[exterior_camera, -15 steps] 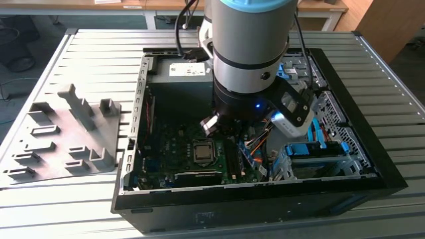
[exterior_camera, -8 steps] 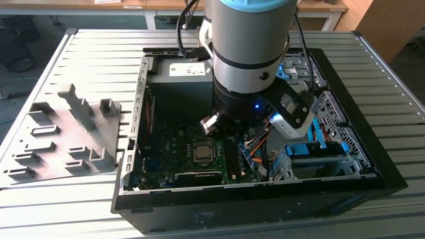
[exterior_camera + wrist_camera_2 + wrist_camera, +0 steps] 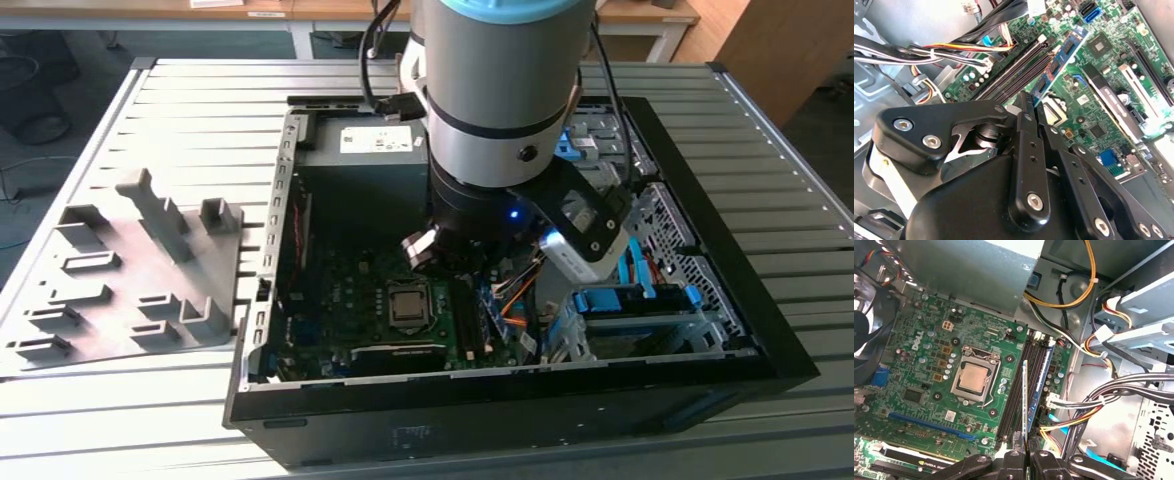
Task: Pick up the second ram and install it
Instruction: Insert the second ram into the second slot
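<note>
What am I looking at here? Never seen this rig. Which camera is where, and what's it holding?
One robot arm reaches into an open computer case lying on a slatted metal table. The exterior view is from a camera off the arm; both wrist views ride on the arm, looking at the green motherboard. A grey slotted tray lies on the table at the exterior view's left. The hand is shut on the second ram, a thin blue stick held edge-on over the black memory slots.

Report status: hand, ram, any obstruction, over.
Hand shut on the second ram. Ram edge-on over the memory slots, beside another blue stick. Cables alongside, not across.
</note>
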